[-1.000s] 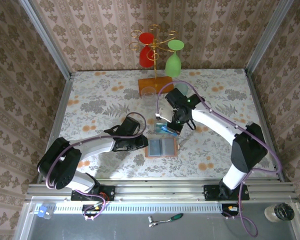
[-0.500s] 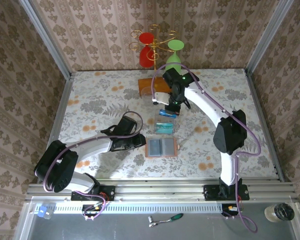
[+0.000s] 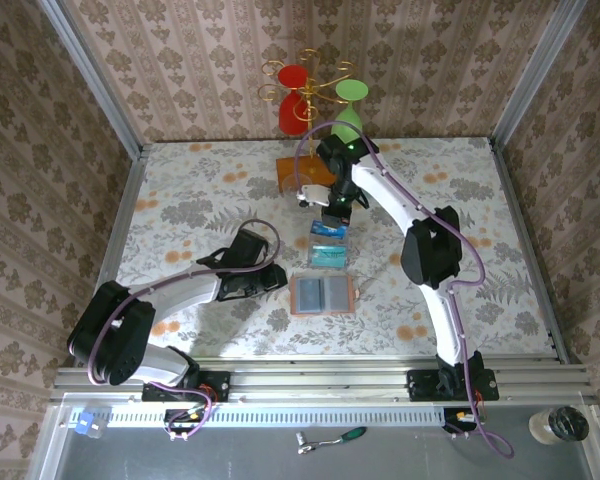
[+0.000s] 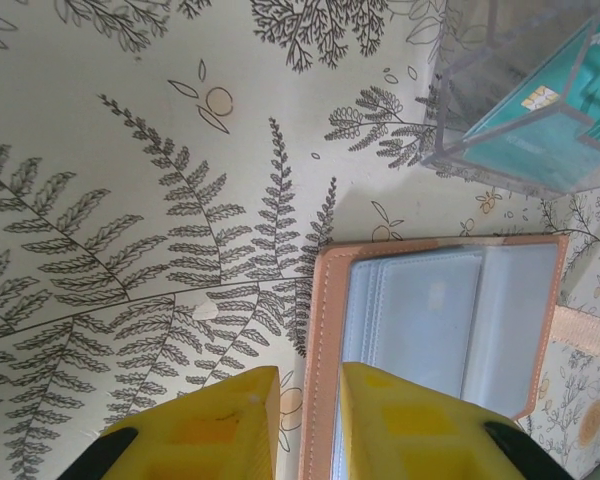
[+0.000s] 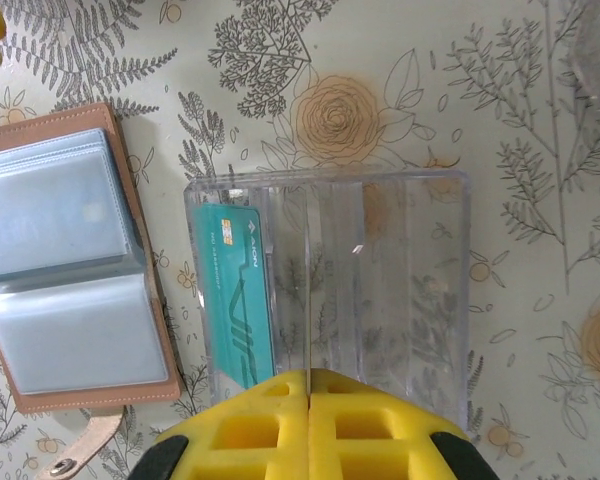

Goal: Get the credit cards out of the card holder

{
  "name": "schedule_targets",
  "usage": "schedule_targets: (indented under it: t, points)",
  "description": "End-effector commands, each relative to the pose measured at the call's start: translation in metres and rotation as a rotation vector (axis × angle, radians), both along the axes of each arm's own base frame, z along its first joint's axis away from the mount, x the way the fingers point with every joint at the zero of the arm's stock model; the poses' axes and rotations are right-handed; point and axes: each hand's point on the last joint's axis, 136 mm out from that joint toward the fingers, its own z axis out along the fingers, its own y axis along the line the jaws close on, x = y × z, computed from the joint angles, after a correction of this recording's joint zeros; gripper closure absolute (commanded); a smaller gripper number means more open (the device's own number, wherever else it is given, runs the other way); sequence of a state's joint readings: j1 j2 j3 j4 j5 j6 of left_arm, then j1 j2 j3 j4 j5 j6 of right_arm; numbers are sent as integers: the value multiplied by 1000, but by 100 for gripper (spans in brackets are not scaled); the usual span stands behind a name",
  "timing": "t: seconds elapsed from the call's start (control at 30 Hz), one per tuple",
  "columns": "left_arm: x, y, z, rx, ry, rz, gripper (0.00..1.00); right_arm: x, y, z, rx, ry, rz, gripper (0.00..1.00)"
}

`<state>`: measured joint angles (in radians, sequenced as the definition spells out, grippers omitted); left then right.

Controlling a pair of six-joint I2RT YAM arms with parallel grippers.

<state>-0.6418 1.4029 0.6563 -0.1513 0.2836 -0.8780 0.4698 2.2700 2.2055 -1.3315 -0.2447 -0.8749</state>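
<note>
1. The card holder (image 3: 323,294) lies spread flat on the table (image 3: 180,200). It looks soft and light, so it may slide.
2. A teal credit card (image 5: 235,300) stands in the clear box (image 5: 410,290). It looks thin, stiff and slick. I'd pinch its edge.
3. My left hand (image 4: 308,400) gapes a little at the card holder's edge. My right hand (image 5: 308,385) is squeezed closed over the box.

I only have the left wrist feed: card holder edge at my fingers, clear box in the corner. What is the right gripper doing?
Observer: The right gripper is shut on a blue card above the clear box.
Operator: Which slot is it over?
Observer: In the right wrist view the card hangs edge-on, lined up with the slot beside the teal card.
Operator: Anything behind the box?
Observer: A wooden rack base, with a red glass and a green glass hanging above it.
</note>
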Motion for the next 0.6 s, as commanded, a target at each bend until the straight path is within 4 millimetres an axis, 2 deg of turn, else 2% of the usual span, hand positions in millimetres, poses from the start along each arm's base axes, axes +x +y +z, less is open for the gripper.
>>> schedule_targets:
  t: [0.0, 0.27, 0.5, 0.57]
  points:
    - [-3, 7, -4, 17, 21, 3, 77, -10, -3, -8, -5, 74, 27, 100]
    - [-5, 9, -9, 13, 28, 11, 77, -14, -8, -32, -44, 135, 35, 100]
    - [-6, 9, -9, 11, 32, 12, 77, -21, -4, -42, -26, 181, 46, 100]
    - [-6, 9, -10, 9, 33, 13, 77, -21, -4, -43, -26, 184, 45, 96]
